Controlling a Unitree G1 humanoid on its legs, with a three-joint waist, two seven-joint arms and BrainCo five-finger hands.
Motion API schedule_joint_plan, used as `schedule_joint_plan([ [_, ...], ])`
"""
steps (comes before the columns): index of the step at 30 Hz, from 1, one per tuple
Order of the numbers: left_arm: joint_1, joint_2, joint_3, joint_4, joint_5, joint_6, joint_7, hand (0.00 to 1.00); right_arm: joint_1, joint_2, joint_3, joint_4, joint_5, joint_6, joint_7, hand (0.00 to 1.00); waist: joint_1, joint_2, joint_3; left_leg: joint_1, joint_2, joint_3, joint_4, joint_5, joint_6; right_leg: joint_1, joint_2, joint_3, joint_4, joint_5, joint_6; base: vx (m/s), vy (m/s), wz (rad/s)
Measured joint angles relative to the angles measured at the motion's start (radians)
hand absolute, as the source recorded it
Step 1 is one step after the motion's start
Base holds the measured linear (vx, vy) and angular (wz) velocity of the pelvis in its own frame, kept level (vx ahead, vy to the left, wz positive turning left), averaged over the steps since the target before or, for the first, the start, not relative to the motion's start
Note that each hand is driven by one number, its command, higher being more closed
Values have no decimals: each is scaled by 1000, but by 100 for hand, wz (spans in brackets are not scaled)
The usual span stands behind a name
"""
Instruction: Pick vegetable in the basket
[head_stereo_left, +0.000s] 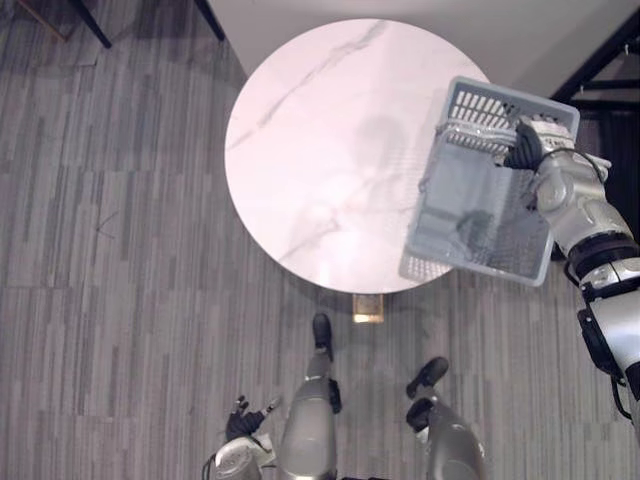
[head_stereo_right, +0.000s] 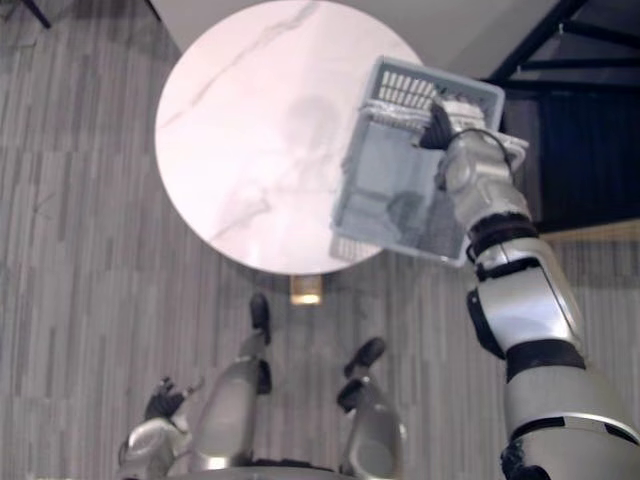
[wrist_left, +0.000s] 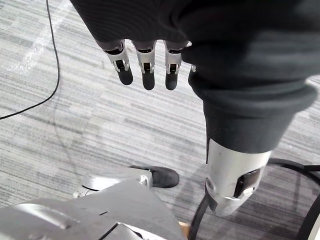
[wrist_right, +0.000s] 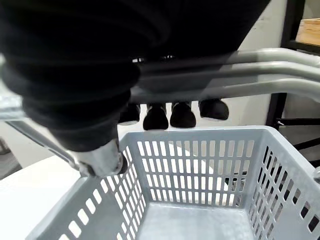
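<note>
Your right hand (head_stereo_left: 523, 148) is clamped on the grey basket (head_stereo_left: 470, 215). In the right wrist view its fingers (wrist_right: 182, 115) curl round the basket's handles (wrist_right: 225, 65), dark tips tucked under the bars. The basket hangs tilted over the right edge of the round marble table (head_stereo_left: 320, 150), part over the top and part past the rim. I cannot tell whether its base touches the marble. What shows of its inside is plain slotted plastic. Your left hand (wrist_left: 145, 75) hangs low, well off the table's near edge, fingers straight and apart, holding nothing.

I judge this to be the carrying step: the basket is in hand but not set down, and picking has not begun. I cannot tell you where the vegetable lies.

The next move calls for you to keep hold of the basket and carry it off the table's right edge. Keep it lifted, clear of the table; a tilted basket set on the rim could slide off. You will then need to find the vegetable.
</note>
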Motion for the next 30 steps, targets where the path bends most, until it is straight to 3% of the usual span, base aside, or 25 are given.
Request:
schedule_joint_plan([
  [9,0,1,12,2,9,4,-11,0,98,-21,175,-189,-10,-48,76,100,0,-2,-8,57,-1,-3,0,-2,-2,56,-3,5,6,-9,11,3,-1,1],
  [16,6,2,51,5,52,25,-17,0,295,-26,305,-430,1,-98,186,100,-7,-25,-77,125,8,33,-5,-14,-8,99,3,45,0,-10,11,-8,-12,-13],
  [19,31,11,51,5,71,32,-18,0,416,-31,309,-573,16,-122,207,100,-33,-58,-130,155,13,62,-6,-26,-13,115,12,75,-21,-5,16,12,-22,-27],
  [23,58,27,51,12,109,45,-35,0,583,-133,289,-762,75,-154,227,100,-62,-95,-205,186,23,107,-6,-48,-21,125,26,119,-50,1,25,40,-33,-30],
  [30,69,32,47,25,173,55,-43,0,833,-225,143,-900,119,-179,248,100,-111,-94,-263,230,34,153,-6,-52,-25,132,39,170,-53,2,25,44,-33,-22],
])
